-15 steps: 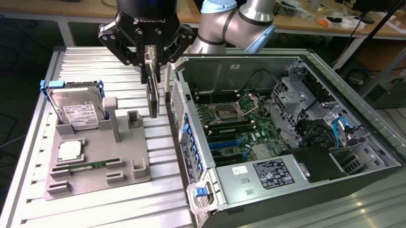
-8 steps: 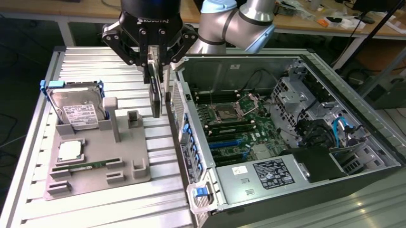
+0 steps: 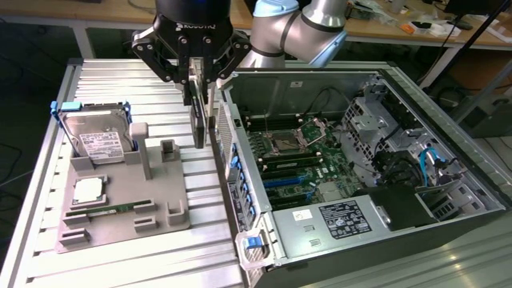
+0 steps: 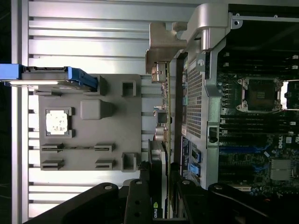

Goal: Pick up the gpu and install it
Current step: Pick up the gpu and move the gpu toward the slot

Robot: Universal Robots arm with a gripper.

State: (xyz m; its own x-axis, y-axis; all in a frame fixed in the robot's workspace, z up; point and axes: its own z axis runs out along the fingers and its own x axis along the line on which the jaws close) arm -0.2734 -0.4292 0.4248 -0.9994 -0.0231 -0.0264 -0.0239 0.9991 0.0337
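The gpu (image 3: 200,123) is held up in the air, standing on its long edge, thin and dark. It is squeezed between the two fingers of the end effector (image 3: 201,81), and the word ROBOTIQ can be read on the end effector's black body.

In the wrist view the gpu (image 4: 163,116) is seen from its thin edge, just beside the side wall of the open computer case (image 4: 196,93). Its silver bracket (image 4: 163,46) is at the far end. A small white logo (image 4: 155,210) is printed near the end effector (image 4: 163,179), and the letters NVIDIA can be read.

A grey tray (image 3: 160,204) lies on the ribbed metal worktop (image 3: 120,78). In it are kept a hard drive (image 3: 96,135) with a white label, a square chip (image 3: 88,191) and a green memory stick (image 3: 108,210). The label's words are too small to read.
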